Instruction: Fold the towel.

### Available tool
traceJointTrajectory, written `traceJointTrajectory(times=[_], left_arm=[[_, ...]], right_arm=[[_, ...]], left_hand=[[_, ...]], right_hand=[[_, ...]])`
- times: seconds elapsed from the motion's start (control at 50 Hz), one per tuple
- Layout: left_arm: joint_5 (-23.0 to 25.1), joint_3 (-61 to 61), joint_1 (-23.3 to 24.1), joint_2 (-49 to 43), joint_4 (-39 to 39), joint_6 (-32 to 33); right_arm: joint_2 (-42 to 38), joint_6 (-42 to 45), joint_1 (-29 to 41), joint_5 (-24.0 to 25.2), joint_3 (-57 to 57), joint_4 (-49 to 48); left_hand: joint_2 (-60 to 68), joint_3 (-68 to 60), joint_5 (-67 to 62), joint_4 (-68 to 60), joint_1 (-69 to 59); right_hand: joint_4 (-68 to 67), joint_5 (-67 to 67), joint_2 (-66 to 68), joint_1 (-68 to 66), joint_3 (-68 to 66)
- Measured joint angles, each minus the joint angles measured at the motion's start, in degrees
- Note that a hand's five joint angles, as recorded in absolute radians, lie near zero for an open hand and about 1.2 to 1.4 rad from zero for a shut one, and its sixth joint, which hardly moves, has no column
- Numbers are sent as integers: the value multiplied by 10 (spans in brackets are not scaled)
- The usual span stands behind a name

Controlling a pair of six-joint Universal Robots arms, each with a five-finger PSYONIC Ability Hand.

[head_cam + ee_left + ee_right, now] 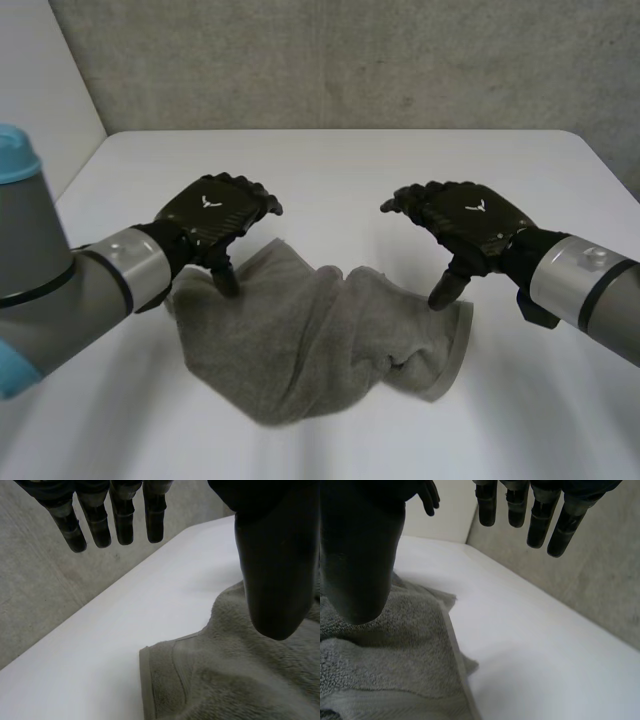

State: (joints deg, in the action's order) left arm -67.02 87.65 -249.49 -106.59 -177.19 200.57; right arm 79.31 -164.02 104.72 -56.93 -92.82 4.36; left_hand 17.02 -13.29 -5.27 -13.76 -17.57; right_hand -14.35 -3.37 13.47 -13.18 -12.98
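A grey towel [315, 335] lies crumpled and loosely folded on the white table [330, 170], between my two arms. My left hand [212, 215] hovers over the towel's left end, open, its thumb pointing down at the cloth and its fingers spread away from it. My right hand [465, 220] hangs over the towel's right end, open as well, thumb down near the cloth. In the left wrist view the fingers [122, 522] hold nothing and the towel [240, 680] lies under the thumb. In the right wrist view the fingers [540, 522] are free above the towel [390, 650].
The table's far edge meets a grey concrete wall [350, 60]. A white panel [40, 90] stands at the left. Bare tabletop surrounds the towel on all sides.
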Motion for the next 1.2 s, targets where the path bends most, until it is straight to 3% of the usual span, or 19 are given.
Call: traceJointTrajectory(times=[0.18, 0.36, 0.54, 0.6, 0.76, 0.84, 1.08, 1.2], left_arm=[[0, -87, 2, -121, 1, 7], [8, -130, 2, -176, 28, 33], [3, -141, 2, -217, 82, 123], [2, -142, 2, -224, 93, 139], [1, -142, -1, -221, 115, 146], [0, -140, -3, -204, 116, 143], [1, -105, -5, -138, 99, 136], [-5, -88, -11, -120, 86, 132]], right_arm=[[-112, -58, 26, -93, 53, 4], [-190, -91, 37, -110, 104, 7], [-223, -91, 56, -103, 128, 15], [-230, -90, 62, -102, 130, 16], [-241, -84, 74, -93, 133, 24], [-240, -83, 76, -76, 132, 37], [-169, -71, 68, -36, 83, 51], [-130, -19, 66, -37, 48, 51]], left_hand=[[0, 0, 0, 0, 0], [0, 0, 0, 0, 0], [28, 0, -46, 0, -23], [128, 0, -141, 0, -119], [558, 0, -579, 0, -544], [574, 0, -596, 0, -552], [574, 0, -596, 0, -553], [574, 0, -596, 0, -553]], right_hand=[[0, 0, 0, 0, 0], [0, 0, 0, 0, 0], [0, -2, 2, -2, 0], [0, -45, 38, -44, 0], [0, -430, 434, -420, 0], [0, -618, 601, -610, 0], [0, -631, 602, -619, 0], [0, -631, 602, -619, 0]])
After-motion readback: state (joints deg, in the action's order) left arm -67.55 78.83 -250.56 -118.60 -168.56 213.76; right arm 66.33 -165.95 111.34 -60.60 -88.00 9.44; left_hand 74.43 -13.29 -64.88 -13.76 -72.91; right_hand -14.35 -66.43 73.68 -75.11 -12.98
